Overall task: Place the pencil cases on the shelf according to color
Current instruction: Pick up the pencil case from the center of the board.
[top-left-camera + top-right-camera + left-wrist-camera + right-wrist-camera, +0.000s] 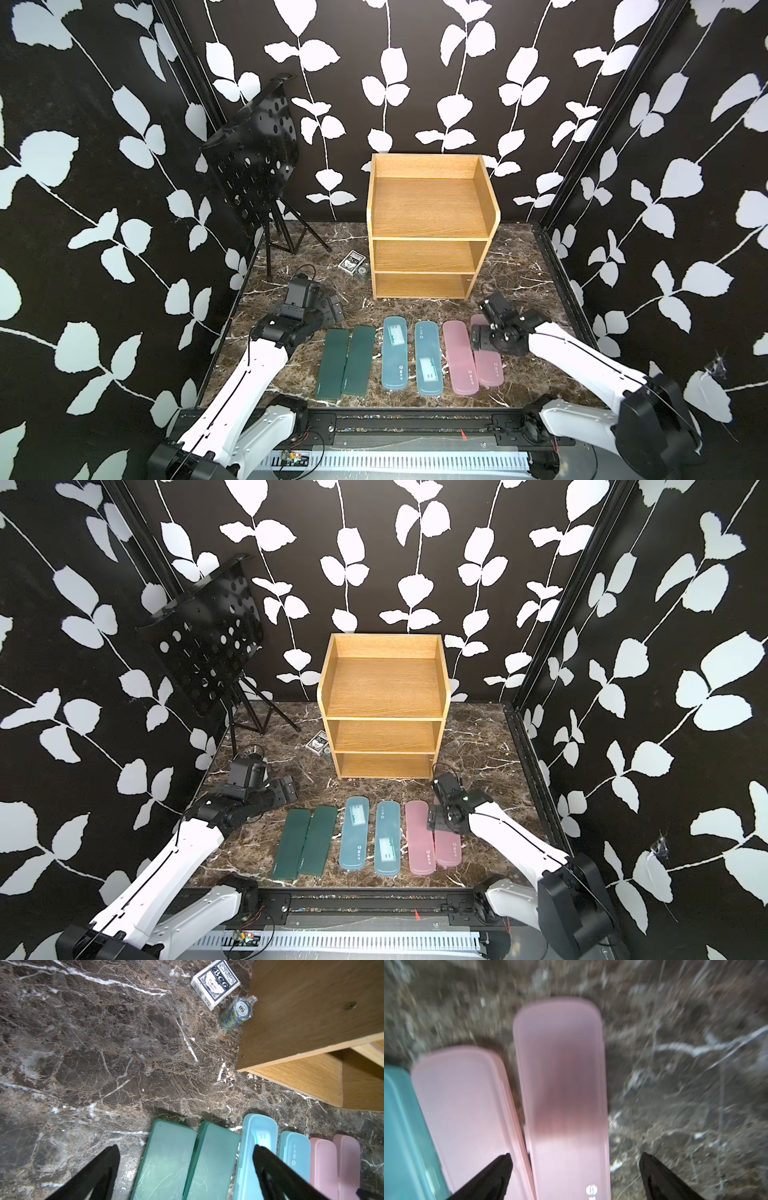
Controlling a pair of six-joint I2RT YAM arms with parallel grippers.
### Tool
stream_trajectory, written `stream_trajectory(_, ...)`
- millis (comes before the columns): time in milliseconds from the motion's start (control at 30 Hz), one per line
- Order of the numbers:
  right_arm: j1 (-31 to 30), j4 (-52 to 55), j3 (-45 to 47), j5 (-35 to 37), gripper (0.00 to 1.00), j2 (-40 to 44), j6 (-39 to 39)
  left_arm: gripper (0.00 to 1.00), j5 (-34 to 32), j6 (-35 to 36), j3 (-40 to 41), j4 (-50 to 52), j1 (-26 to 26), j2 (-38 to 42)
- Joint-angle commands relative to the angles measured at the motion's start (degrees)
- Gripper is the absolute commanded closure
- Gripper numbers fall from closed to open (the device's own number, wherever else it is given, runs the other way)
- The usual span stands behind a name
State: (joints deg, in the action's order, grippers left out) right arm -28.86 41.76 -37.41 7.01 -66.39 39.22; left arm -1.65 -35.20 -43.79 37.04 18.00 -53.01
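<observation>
"BCG", "Club Special", "Playing Cards" on the card box; "50" on the poker-chip roll

Black perforated music stand at back corner; playing-card box flat on marble tabletop; wrapped poker-chip roll just beside, perhaps touching.

Stereo head: high over the near edge of the worktop, behind the arm bases, pitched down at the shelf. Both top views share the whole cell, with the shelf at the far wall.

Left wrist cam: close, looking down just off the shelf's front corner on the left-arm side.

Right wrist cam: closer still, blurred, looking down on the pink cases in front of the shelf, right-arm side.

Wrist views overlap on the pink cases and the adjacent blue case.
</observation>
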Motion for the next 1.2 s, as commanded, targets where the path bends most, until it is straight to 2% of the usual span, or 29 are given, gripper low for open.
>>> stream_trajectory(0,-0.6,-2.9,4.5,-3.8,0.01,0.9,2.2,0.01,1.1,-0.7,-0.7,1.8,1.1,0.8)
stream_trajectory(233,-0.6,-1.1,4.5,-1.0,0.01,-1.7,3.8,0.01,-0.7,-1.7,-0.6,2.5,4.1,1.7)
stream_trajectory(433,-0.6,5.6,1.9,4.4,0.01,-2.0,4.7,0.01,-1.1,-2.2,-0.2,2.5,4.6,1.6)
stream_trajectory(667,-1.0,4.3,2.4,-1.1,0.01,-2.3,2.4,0.01,-1.9,-2.2,0.2,2.8,4.9,2.0)
stream_trajectory(933,-1.9,2.0,3.7,-2.5,0.04,-2.2,3.5,0.01,-1.6,-2.6,0.3,3.2,4.9,2.2)
stream_trajectory(1167,-2.0,-1.9,3.9,-3.9,0.07,-7.4,3.8,0.01,-1.1,-3.2,-1.7,4.0,5.1,2.2)
